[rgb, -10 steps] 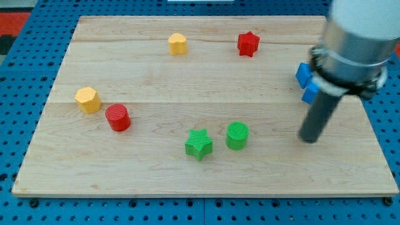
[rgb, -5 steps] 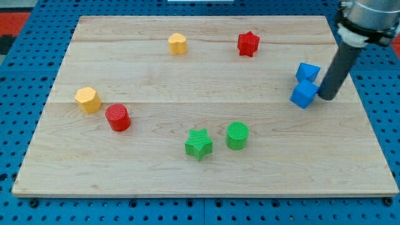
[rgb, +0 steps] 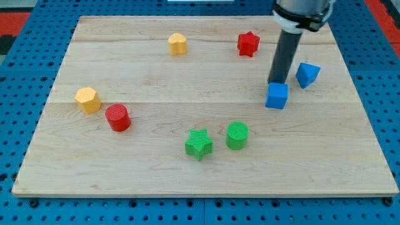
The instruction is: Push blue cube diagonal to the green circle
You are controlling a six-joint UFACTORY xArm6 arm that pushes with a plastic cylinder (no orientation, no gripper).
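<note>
The blue cube [rgb: 277, 96] lies on the wooden board, up and to the right of the green circle [rgb: 237, 135]. My tip [rgb: 277, 83] touches the cube's top edge, just above it in the view. A second blue block [rgb: 307, 74] lies to the upper right of the cube, apart from it.
A green star [rgb: 199, 144] sits just left of the green circle. A red star [rgb: 248, 44] and a yellow block [rgb: 177, 44] lie near the view's top. A red cylinder [rgb: 117, 117] and a yellow hexagon block [rgb: 88, 99] lie at the left.
My tip swung from the board's right side up and left to above the blue cube. The cube slid left and slightly down, away from the other blue block.
</note>
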